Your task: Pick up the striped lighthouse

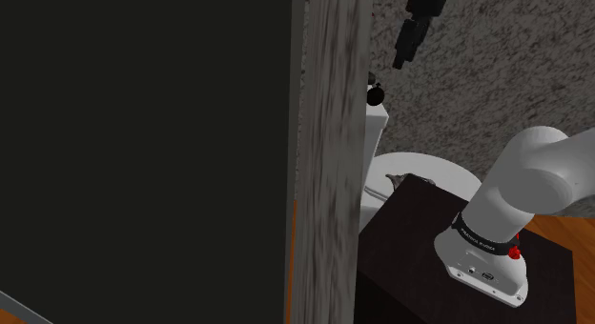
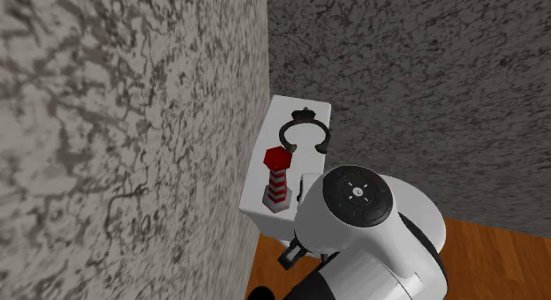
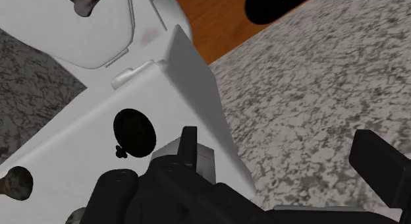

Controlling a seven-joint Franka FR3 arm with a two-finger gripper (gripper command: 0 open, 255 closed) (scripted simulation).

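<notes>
Wrist view: pincer (image 3: 276, 140) spread, empty; striped lighthouse (image 2: 277, 178) upright on tank (image 2: 287, 107) partly hidden by arm (image 2: 380, 254).

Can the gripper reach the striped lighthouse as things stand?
Probably yes: the gripper hangs open above the tank lid, and the lighthouse stands upright there with nothing over it; the black ring stands apart.

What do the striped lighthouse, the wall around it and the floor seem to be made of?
Striped lighthouse: matte, painted-looking red and white bands; material unclear.
Wall: rough, mottled grey, perhaps plaster or stone.
Floor: orange-brown, probably wood.
</notes>
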